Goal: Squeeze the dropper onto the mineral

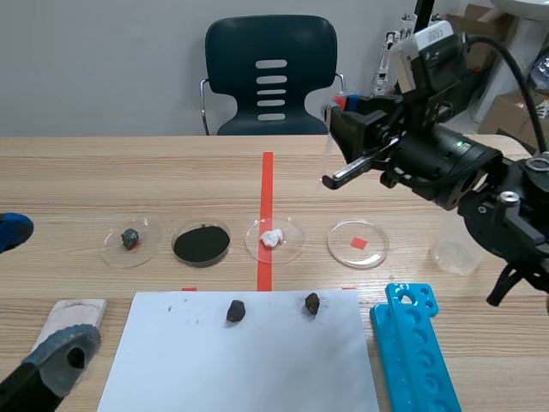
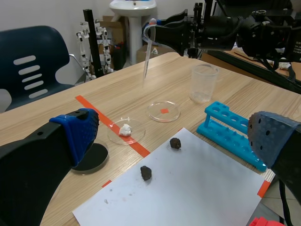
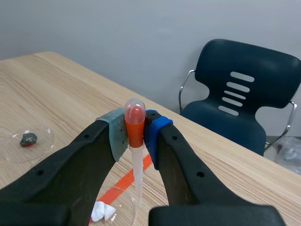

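The right gripper (image 3: 135, 128) is clamping the dropper (image 3: 137, 174) between its two pads, just below the rounded orange-red bulb. The tube is hanging tip-down and close to upright, likely so that nothing runs out before it is wanted, and so that a tighter pinch at that spot could push liquid out. The arm is carrying the dropper high above the table (image 1: 77, 172), well above everything on it. From the scene view, it is hanging roughly over the stretch between the dish with the white lump (image 1: 274, 239) and the dish with the orange square (image 1: 358, 244).

Two dark stones are lying on the white paper (image 1: 240, 369) nearer the robot, the left stone (image 1: 236, 311) and the right stone (image 1: 312, 301), apart from each other. A third stone is sitting in the far-left dish (image 1: 130, 241), beside a dish of black powder (image 1: 202, 244). I cannot tell which stone is meant – the pair on the paper look set out for it. Either way, the tip is not over any stone yet, so no drop should be released here.

The left gripper (image 1: 39, 292) is held up above the table with its fingers spread wide and holding nothing, well out of the way. The clear cup (image 1: 455, 255) and the blue rack (image 1: 412, 343) are standing off to the right – and the arm will need to be clearing both as it lowers
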Controlling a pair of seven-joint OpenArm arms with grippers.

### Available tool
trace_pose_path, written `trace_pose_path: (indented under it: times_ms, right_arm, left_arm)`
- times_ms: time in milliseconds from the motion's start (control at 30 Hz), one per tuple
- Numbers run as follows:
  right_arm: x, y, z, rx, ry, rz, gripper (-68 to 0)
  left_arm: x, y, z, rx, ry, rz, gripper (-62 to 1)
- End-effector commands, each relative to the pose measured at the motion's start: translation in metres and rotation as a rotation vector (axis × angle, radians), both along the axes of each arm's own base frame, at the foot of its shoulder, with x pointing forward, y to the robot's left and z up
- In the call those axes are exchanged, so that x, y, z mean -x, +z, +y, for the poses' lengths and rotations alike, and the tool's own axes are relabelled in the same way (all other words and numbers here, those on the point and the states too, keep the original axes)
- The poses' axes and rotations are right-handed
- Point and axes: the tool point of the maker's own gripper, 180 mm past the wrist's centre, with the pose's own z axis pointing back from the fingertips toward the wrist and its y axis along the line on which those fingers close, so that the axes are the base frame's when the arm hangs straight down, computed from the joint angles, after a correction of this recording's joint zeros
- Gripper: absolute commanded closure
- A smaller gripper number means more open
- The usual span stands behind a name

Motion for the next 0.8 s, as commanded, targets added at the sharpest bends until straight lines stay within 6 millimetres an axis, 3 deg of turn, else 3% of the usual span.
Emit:
trace_pose_path:
  times_ms: [0, 367, 767]
  right_arm:
    - [-0.004, 0.016, 0.006, -0.014, 0.014, -0.044, -8.8]
    - [0.006, 0.005, 0.046, 0.014, 0.089, -0.030, -8.8]
    - [0.005, -0.033, 0.056, 0.058, 0.083, 0.042, -8.7]
  left_arm:
    - [-0.001, 0.009, 0.000, 0.021, 0.004, -0.023, -62.3]
    - [-0.001, 0.009, 0.000, 0.021, 0.004, -0.023, -62.3]
    - [-0.001, 0.009, 0.000, 0.021, 0.004, -0.023, -62.3]
